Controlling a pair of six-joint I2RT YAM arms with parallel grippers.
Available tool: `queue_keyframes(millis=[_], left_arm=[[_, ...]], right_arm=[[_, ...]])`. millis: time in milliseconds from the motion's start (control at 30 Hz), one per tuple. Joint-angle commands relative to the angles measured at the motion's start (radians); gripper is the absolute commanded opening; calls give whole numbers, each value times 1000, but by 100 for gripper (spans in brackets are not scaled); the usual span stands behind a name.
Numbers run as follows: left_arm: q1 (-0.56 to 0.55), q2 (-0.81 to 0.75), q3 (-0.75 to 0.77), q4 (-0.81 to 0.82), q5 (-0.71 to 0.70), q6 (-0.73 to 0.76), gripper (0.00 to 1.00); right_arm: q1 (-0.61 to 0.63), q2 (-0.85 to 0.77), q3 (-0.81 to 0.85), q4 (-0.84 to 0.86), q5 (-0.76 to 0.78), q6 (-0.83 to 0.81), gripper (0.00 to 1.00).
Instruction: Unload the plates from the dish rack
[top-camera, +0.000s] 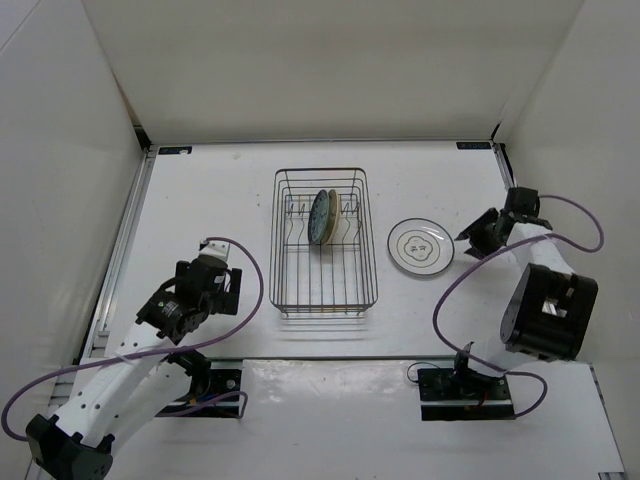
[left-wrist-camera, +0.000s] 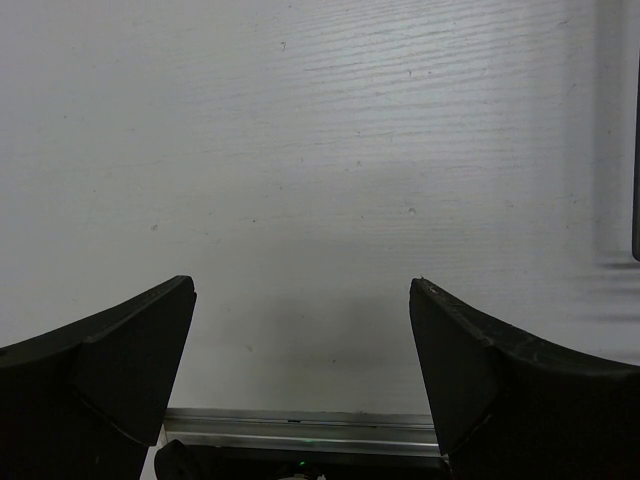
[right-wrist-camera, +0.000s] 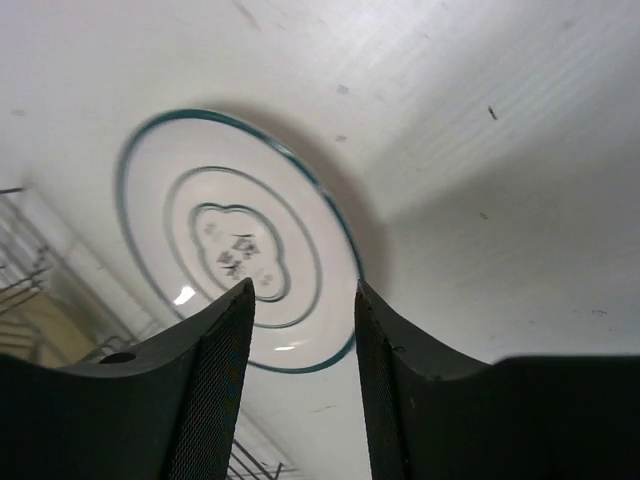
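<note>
The dark wire dish rack (top-camera: 325, 298) stands in the middle of the table. A blue-grey patterned plate (top-camera: 319, 214) and a cream-yellow plate (top-camera: 331, 218) stand on edge in it, side by side. The white plate with dark rings (top-camera: 420, 246) lies flat on the table right of the rack; it also shows in the right wrist view (right-wrist-camera: 235, 235). My right gripper (top-camera: 470, 238) is open and empty, just right of the white plate and apart from it; its fingertips (right-wrist-camera: 236, 300) frame the plate's near rim. My left gripper (top-camera: 222, 268) is open and empty over bare table (left-wrist-camera: 300, 200), left of the rack.
White walls enclose the table at the back and both sides. A metal rail (top-camera: 128, 225) runs along the table's left edge. A corner of the rack's wire (right-wrist-camera: 20, 270) shows at the left of the right wrist view. Purple cables loop off both arms.
</note>
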Motion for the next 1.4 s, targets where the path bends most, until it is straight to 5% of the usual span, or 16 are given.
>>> queue_keyframes(millis=[0, 133, 367, 633, 1000, 1367], left_arm=[[-5, -9, 31, -4, 6, -3, 100], [-3, -6, 31, -2, 7, -1, 100], [-5, -2, 34, -2, 16, -1, 100], [-3, 0, 34, -4, 19, -1, 100], [-5, 9, 38, -2, 36, 8, 100], [-3, -2, 35, 4, 50, 9, 100]], right_arm=[[11, -124, 82, -20, 35, -5, 49], [80, -224, 132, 23, -37, -23, 40], [333, -213, 283, 27, -24, -87, 40], [644, 95, 644, -167, 114, -212, 39], [792, 322, 908, -242, 201, -248, 39], [855, 414, 942, -283, 300, -247, 37]])
